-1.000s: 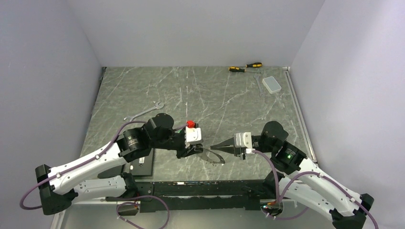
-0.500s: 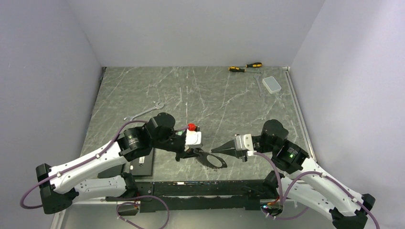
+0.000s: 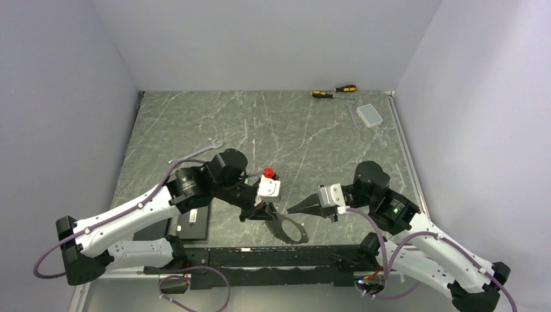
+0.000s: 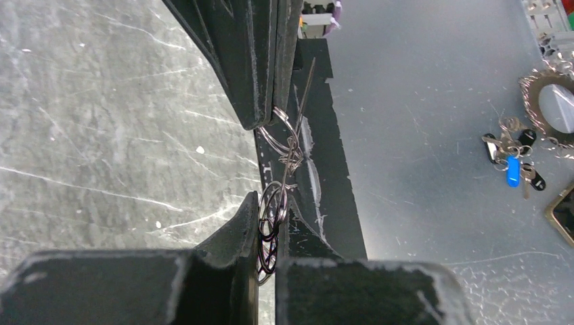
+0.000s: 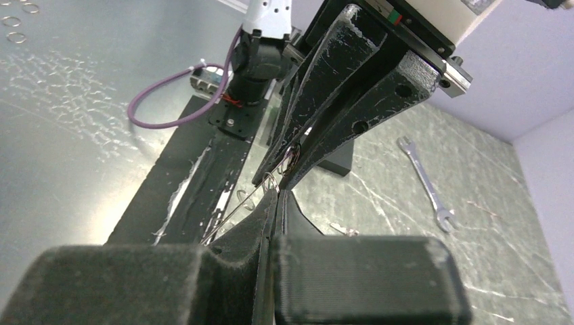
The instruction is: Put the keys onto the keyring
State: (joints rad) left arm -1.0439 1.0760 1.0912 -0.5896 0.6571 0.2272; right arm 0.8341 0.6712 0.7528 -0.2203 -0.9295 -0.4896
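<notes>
Since a second ago: my left arm swings inward, keyring [image 3: 277,226] tips down toward near table [image 3: 195,123] edge, left jaws close in.

- Left gripper [image 3: 265,211] clamps keyring rim; ring juts off tips, between both arms.
- Right gripper [image 3: 294,207] fully closed; tips meet small wire loop [image 4: 279,132] just beside left tips. Can't tell if loop is pinched.
- Keys: a bunch lies on the gray surface beyond the table.

Step, I judge: work the two wire parts together. To do it well:
- keep left clamp firm and ring steady
- ease right tips along wire slowly
- no twist that levers ring out of grip
</notes>
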